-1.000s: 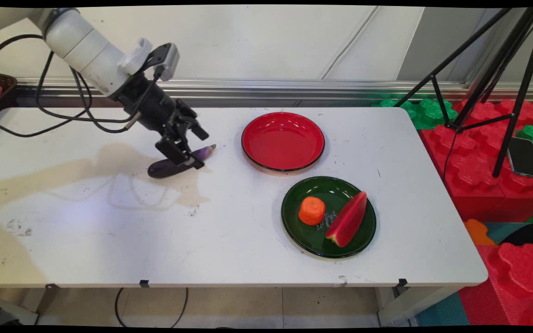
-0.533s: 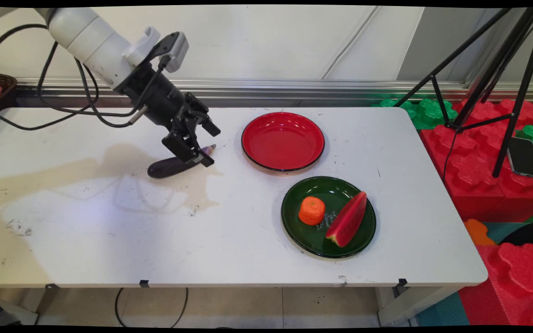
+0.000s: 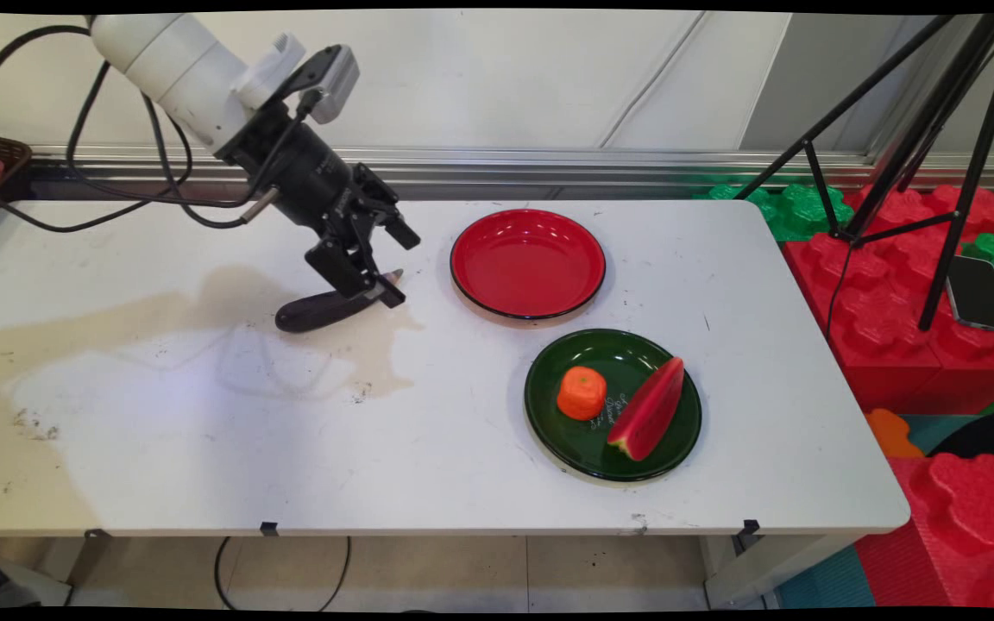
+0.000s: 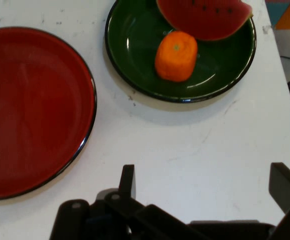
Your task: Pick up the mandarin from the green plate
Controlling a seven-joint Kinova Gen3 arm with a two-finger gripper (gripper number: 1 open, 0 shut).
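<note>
The white counter (image 3: 428, 448) carries everything. The red plate (image 3: 527, 263) sits bare toward the back, and the green plate (image 3: 613, 404) is nearer the front, holding a watermelon slice (image 3: 648, 410) and a small orange mandarin side by side. The claw (image 3: 389, 267) hangs with its fingers spread apart, gripping nothing, just above the tip end of a dark purple eggplant (image 3: 320, 309), which lies on the counter left of the red plate. The main view is the only one showing the eggplant (the hand camera looks right past it). What the hand view gives instead is both plates close up, the mandarin and melon sitting just apart from each other, with the two fingers wide at the bottom.
</note>
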